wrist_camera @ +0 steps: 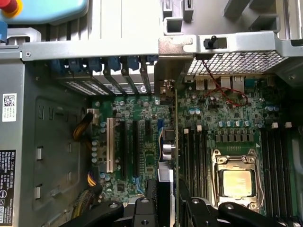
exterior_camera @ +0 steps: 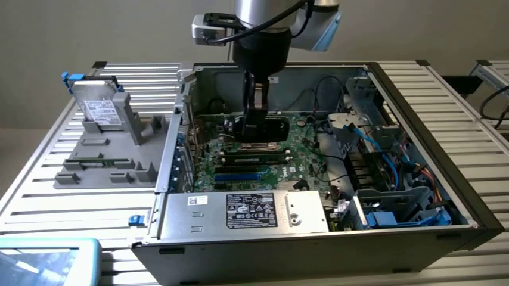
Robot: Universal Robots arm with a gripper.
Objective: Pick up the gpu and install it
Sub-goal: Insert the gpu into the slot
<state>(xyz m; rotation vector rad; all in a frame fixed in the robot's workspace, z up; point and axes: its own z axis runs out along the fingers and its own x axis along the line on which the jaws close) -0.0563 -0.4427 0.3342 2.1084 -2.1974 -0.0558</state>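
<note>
Table: silver slatted metal table (exterior_camera: 445, 89), carrying everything else.
Case: black open-sided computer case (exterior_camera: 302, 265) lying on the table, interior facing up.
Arm: silver and grey robot arm (exterior_camera: 266, 18) coming straight down into the case from above.
Motherboard: large green motherboard (exterior_camera: 238, 170) flat on the case floor, directly under the arm.
Power supply: grey metal power supply box (exterior_camera: 247, 211) with a black-and-white label, at the case's near end in the exterior view.
Fixture tray: grey plastic fixture tray (exterior_camera: 95, 161) on the table, beside the case on the exterior view's left.
Hard drive: grey hard drive with white label (exterior_camera: 99, 110) propped upright at the tray's far end, well apart from the arm.
Gripper: black two-fingered gripper (exterior_camera: 254, 122), fingers clamped on the card from either side.
Gpu: thin dark-faced gpu (exterior_camera: 277, 130) held on edge between the fingers, low over the motherboard. In the wrist view the gpu (wrist_camera: 166, 161) shows edge-on, running away from the fingers towards the case's slotted rear wall, with black expansion slots on one side and memory slots on the other. Whether it is seated in a slot cannot be told.
</note>
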